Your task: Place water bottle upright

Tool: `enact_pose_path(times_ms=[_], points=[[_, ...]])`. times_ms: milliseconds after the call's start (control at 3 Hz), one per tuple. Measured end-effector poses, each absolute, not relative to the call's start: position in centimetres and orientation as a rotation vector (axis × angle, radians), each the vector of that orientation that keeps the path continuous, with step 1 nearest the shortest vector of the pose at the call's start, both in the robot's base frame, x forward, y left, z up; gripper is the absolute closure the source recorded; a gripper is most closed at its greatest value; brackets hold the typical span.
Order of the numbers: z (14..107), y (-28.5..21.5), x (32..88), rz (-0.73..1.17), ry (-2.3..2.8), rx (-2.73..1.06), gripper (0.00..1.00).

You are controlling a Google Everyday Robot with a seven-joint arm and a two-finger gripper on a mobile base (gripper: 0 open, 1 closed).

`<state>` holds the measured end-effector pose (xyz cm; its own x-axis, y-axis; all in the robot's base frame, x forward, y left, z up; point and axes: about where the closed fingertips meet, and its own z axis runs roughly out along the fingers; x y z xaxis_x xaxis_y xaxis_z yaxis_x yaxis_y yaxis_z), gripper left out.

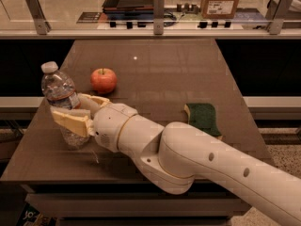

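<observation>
The water bottle [60,95] is clear ribbed plastic with a white cap and a red-and-blue label. It stands nearly upright near the table's left edge, tilted slightly left, its base on or just above the table top. My gripper [75,111] is shut on the bottle's middle, one cream finger [70,120] in front of it and one behind. The white arm reaches in from the lower right.
A red apple [103,80] sits just behind and right of the bottle. A green sponge [203,118] lies on the right of the brown table [164,74]. Behind the table runs a counter with a rail, a dark tray and a cardboard box [218,0].
</observation>
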<state>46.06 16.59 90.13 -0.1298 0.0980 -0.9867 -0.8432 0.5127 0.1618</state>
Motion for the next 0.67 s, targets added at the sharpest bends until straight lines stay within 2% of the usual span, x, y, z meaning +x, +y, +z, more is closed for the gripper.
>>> enact_pose_path(times_ms=[667], points=[[89.54, 15.72, 46.53, 0.888, 1.487, -0.628, 1.0]])
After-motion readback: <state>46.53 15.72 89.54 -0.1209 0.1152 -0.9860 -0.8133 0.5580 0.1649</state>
